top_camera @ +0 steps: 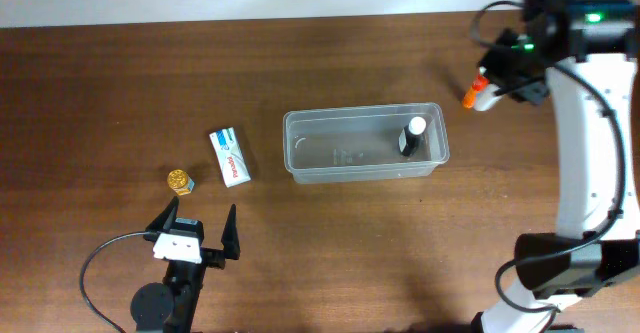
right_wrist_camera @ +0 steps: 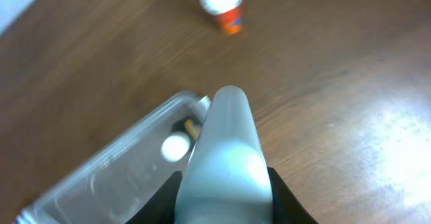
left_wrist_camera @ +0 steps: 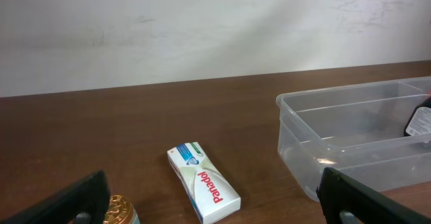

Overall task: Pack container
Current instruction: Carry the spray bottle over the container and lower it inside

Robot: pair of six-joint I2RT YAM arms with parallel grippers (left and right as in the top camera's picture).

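The clear plastic container (top_camera: 365, 173) lies at the table's middle, with a black bottle with a white cap (top_camera: 412, 138) standing in its right end. It also shows in the left wrist view (left_wrist_camera: 316, 160) and the right wrist view (right_wrist_camera: 101, 177). My right gripper (right_wrist_camera: 225, 207) is shut on a pale whitish bottle (right_wrist_camera: 225, 150) and holds it above the table, just right of the container's far right corner (top_camera: 505, 73). An orange bottle with a white cap (right_wrist_camera: 223, 5) stands on the table beyond it (top_camera: 470, 97). My left gripper (top_camera: 200, 223) is open and empty.
A white Panadol box (top_camera: 230, 156) lies left of the container; it shows ahead of the left gripper (left_wrist_camera: 204, 181). A small gold-capped jar (top_camera: 180, 181) stands left of the box, by the left finger (left_wrist_camera: 118, 210). A pale wall borders the table's far edge.
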